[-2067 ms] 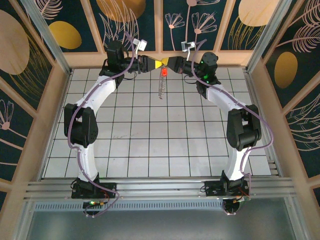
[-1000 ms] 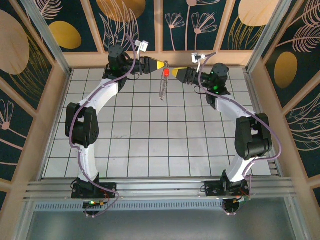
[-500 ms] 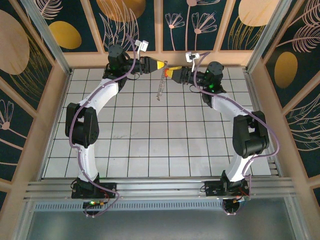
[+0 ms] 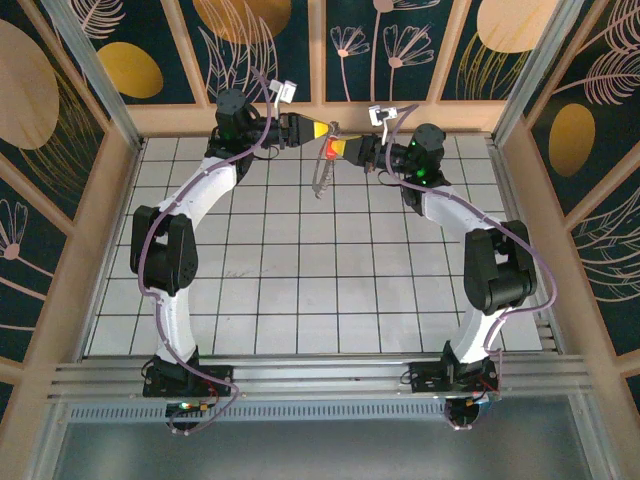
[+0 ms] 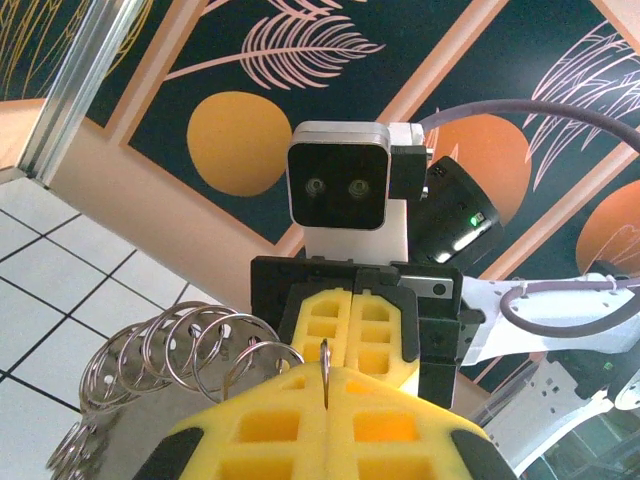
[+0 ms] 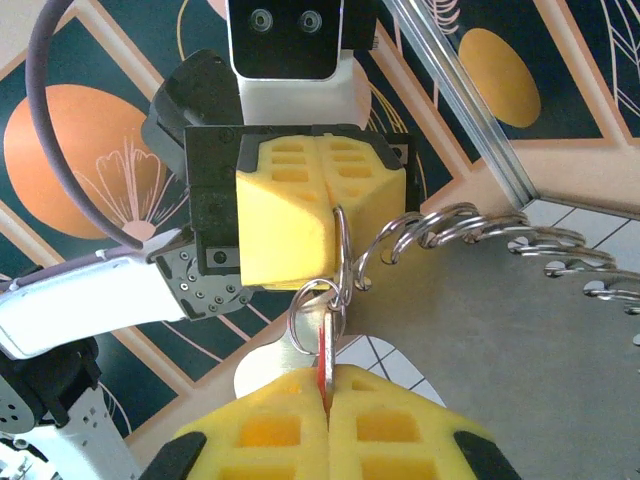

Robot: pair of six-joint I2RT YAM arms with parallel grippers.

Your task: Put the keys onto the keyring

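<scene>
High over the far edge of the table, my left gripper (image 4: 321, 128) is shut on a silver ring (image 5: 324, 362) at the end of the keyring (image 4: 320, 177). The keyring is a flat grey plate with silver rings (image 5: 170, 352) along its edge that hangs down from there. The red-headed key (image 4: 328, 150) hangs by a small split ring (image 6: 312, 303) from the held ring (image 6: 341, 240). My right gripper (image 4: 341, 148) faces the left one tip to tip and is shut on the key (image 6: 324, 368). The key's blade is hidden between its yellow pads (image 6: 400, 425).
A white gridded table (image 4: 320, 260) lies below both arms. Wooden rails and patterned panels (image 4: 350, 45) close the back and sides, just behind the two grippers. Both arms arch up from their bases at the near edge (image 4: 320, 375).
My right gripper has moved left to the hanging key and closed on it. The left gripper has stayed shut on the ring, hardly moving. The dangling keyring swung slightly.
</scene>
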